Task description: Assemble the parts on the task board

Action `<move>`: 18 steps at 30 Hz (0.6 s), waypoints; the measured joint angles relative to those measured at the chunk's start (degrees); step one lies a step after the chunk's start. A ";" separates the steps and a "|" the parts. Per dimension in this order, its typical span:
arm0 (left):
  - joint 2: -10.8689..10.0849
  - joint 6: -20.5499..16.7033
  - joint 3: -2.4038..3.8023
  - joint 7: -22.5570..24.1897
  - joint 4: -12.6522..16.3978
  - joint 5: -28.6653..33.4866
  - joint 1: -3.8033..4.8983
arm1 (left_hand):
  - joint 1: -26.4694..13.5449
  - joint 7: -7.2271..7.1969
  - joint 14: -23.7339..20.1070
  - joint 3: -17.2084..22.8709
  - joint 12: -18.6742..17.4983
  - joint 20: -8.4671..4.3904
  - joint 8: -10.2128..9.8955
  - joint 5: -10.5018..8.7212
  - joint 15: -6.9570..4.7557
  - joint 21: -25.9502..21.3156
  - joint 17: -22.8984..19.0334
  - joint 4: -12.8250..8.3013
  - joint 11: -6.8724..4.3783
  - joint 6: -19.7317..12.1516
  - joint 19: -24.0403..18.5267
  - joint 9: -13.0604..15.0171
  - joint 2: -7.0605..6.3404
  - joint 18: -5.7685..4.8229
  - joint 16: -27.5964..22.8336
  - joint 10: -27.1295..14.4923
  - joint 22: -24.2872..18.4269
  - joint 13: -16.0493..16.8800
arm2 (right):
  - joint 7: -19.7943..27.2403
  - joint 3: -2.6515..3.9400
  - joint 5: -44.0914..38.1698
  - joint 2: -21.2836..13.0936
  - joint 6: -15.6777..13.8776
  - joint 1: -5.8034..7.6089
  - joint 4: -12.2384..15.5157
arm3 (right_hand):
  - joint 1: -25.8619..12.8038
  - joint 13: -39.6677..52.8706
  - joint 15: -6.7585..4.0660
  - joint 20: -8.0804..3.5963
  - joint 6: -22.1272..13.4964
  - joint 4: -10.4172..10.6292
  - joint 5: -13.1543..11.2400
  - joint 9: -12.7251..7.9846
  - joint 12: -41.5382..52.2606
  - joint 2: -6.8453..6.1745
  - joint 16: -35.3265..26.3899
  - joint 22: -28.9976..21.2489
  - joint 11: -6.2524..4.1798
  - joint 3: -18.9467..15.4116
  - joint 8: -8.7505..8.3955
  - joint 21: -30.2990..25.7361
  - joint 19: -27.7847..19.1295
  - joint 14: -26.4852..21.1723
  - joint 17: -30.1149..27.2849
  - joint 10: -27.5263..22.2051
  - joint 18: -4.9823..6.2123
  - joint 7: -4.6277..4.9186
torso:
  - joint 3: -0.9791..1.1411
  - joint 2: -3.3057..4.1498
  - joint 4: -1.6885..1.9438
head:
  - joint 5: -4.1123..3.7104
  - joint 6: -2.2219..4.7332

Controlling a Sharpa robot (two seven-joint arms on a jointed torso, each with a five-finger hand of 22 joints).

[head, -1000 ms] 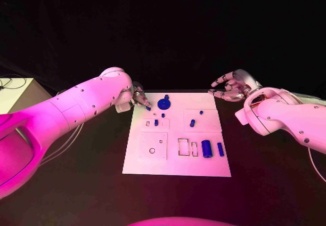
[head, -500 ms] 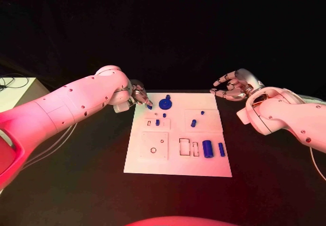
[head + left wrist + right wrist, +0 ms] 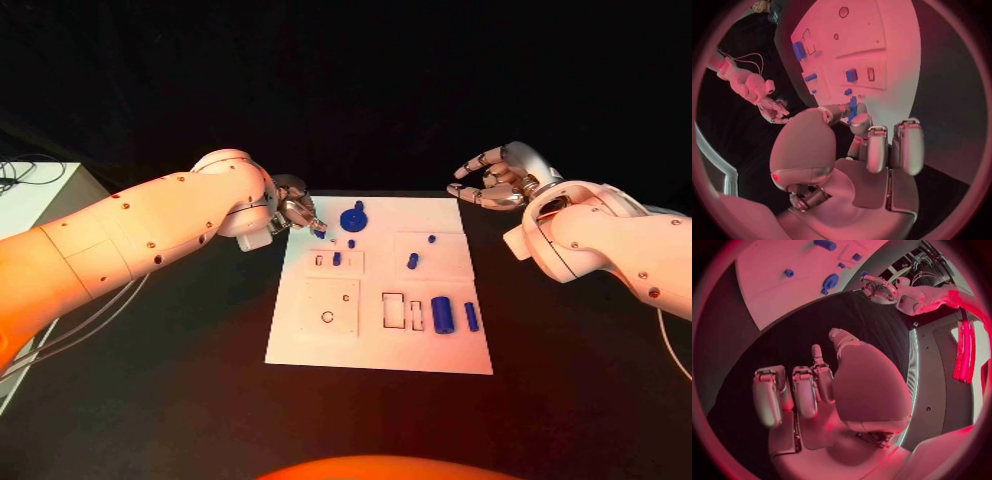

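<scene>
nearest the robot, the task board [image 3: 378,350] lies flat in the middle of the black table [image 3: 173,400]. its near part has a round hole [image 3: 327,317] on the left side, then two rectangular slots [image 3: 391,310], then a fat blue cylinder [image 3: 441,315] lying on its side with a thinner blue rod [image 3: 470,317] just beside it toward the right.

further up the board there's a short blue peg [image 3: 336,258] in a small framed patch, and another blue peg [image 3: 413,261] in the framed patch next to it. past those, a tiny blue stud [image 3: 351,243] and another small one [image 3: 431,239].

at the far left corner sits a blue gear-looking disc [image 3: 353,220]. the left hand [image 3: 296,208] is right at that corner, fingers bunched together and pinching a small blue part [image 3: 852,106] between thumb and fingertips; the part hangs over the board, just beside the disc.

the right hand [image 3: 498,178] is off the board, past its far right corner and well apart from any part. its fingers are loosely curled and spaced apart, holding nothing, above the bare table.
</scene>
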 measured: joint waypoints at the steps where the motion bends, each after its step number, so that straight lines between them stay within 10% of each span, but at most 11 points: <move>1: -0.17 -0.42 -0.09 0.02 0.34 -0.11 -0.19 | -0.06 0.00 0.00 0.00 0.00 0.00 0.00 0.01 0.00 0.00 0.00 0.00 0.00 0.00 0.00 0.00 -0.06 0.00 0.00 0.00 0.00 0.00 | 0.09 -0.01 0.08 0.00 -0.14 0.00 -0.08 | -0.19 0.00 -0.15 -0.02 -0.07 0.01 0.00 0.09 -0.97 -0.19 -0.68 0.00 -0.08 0.34 0.26 -1.70 0.02 0.09 0.00 -0.81 0.00 -0.08 | -0.04 -0.03 0.02 | -0.01 -0.03; 6: -0.66 -2.09 -0.60 0.09 1.32 -0.70 -1.17 | -0.22 -0.02 0.00 0.00 0.26 0.00 0.00 0.09 0.00 0.00 0.00 -0.01 0.00 0.02 0.00 0.00 -0.22 0.00 0.00 0.00 0.00 0.07 | 1.23 -0.05 1.03 0.15 -1.26 0.00 -0.60 | -0.49 -11.20 -1.08 -1.10 -0.74 0.05 0.00 0.72 -17.36 -0.54 -9.34 -5.02 -0.31 3.25 1.09 -21.48 -4.57 -0.05 -2.76 -12.14 4.68 -0.44 | -0.04 -0.07 0.04 | 0.08 -0.19; 10: -0.80 -3.05 -0.85 0.13 1.67 -1.09 -2.20 | -0.27 -0.03 0.00 0.00 0.26 0.00 0.00 0.10 0.00 0.00 0.00 -0.01 0.00 0.04 0.00 0.01 -0.27 0.00 0.00 0.00 0.00 0.06 | 3.00 -0.08 2.76 0.38 -2.84 0.00 -1.12 | 0.31 -28.39 -1.19 -1.08 -1.17 -0.10 0.00 1.16 -35.09 -1.79 -22.15 -22.37 0.55 6.64 1.73 -44.95 -11.98 -4.82 -15.75 -20.33 8.44 -0.23 | -0.04 -0.05 0.04 | 0.13 -0.20; 18: -0.85 -3.64 -1.08 0.14 1.98 -1.58 -3.02 | -0.26 -0.03 0.00 0.01 0.26 0.00 0.00 0.10 0.00 0.00 0.00 -0.01 0.01 0.04 0.00 0.01 -0.26 0.00 0.00 -0.01 0.00 0.06 | 6.98 -0.14 7.59 0.67 -6.05 0.00 -2.06 | 0.57 -44.06 0.85 0.95 -2.63 -0.74 0.22 1.37 -51.28 -2.95 -48.95 -37.60 1.12 10.82 2.17 -64.86 -18.77 -16.47 -33.88 -23.11 9.05 0.92 | 0.03 0.06 -0.03 | 0.20 -0.43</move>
